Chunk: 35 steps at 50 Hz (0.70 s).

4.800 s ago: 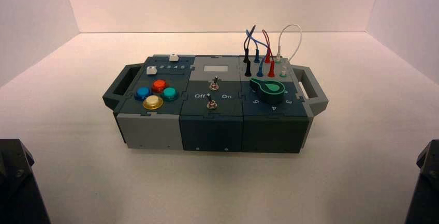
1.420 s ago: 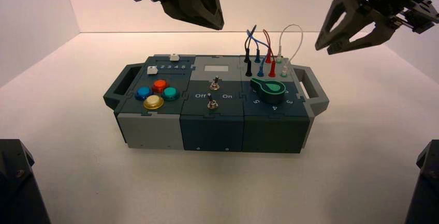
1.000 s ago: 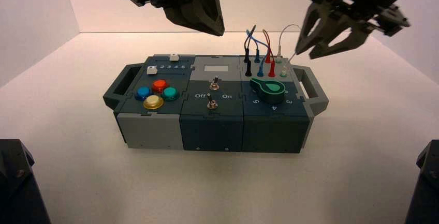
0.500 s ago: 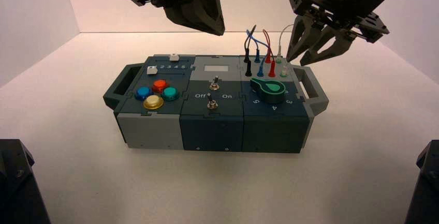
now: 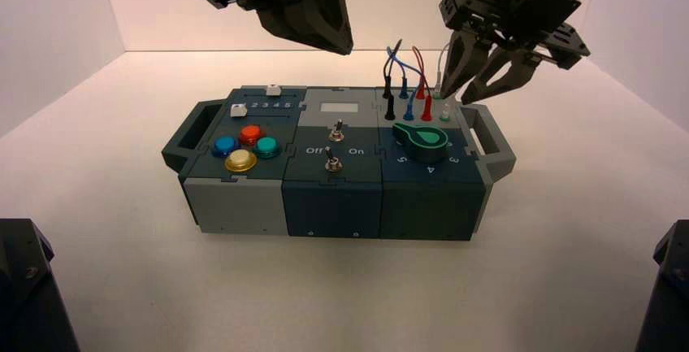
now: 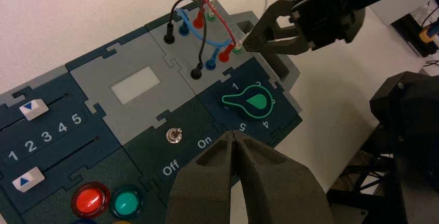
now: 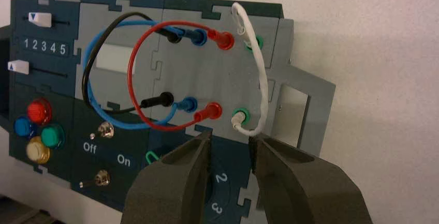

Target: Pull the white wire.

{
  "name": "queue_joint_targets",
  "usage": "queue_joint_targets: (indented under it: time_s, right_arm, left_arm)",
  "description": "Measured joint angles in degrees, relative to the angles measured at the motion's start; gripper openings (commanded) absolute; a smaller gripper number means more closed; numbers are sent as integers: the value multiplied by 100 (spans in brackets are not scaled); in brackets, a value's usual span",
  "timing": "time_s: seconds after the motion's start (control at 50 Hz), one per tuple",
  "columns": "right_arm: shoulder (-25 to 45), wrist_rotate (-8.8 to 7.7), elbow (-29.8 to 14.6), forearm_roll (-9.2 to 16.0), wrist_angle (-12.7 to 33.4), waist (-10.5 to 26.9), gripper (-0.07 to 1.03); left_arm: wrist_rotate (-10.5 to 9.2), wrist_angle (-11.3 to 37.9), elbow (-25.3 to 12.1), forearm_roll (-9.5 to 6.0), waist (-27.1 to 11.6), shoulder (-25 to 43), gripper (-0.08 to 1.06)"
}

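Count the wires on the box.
4, back right on the box, plugs running left to right: black wire, blue wire, red wire, white wire.

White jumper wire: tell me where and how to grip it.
Best gripped probably by the white plug nearer the knob, from above, the claw's fingers either side: it stands up from its green-ringed socket, while the cable arches thin and loose.
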Motion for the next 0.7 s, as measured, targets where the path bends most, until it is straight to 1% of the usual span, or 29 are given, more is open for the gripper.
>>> queue_joint_targets:
  time_s: [0.24,0.52,0.7]
  right_arm:
    - [97,-9,-9,0,-79,-9,40]
    - [422,0,-185,-9,-202,-9,40]
    - [475,-9,-220,0,-220,-9,37]
  left_arm:
    - [-9,0,0,0,0,-35,-3]
    - [0,0,0,0,0,-35,-3]
    - [0,0,0,0,0,-26,-3]
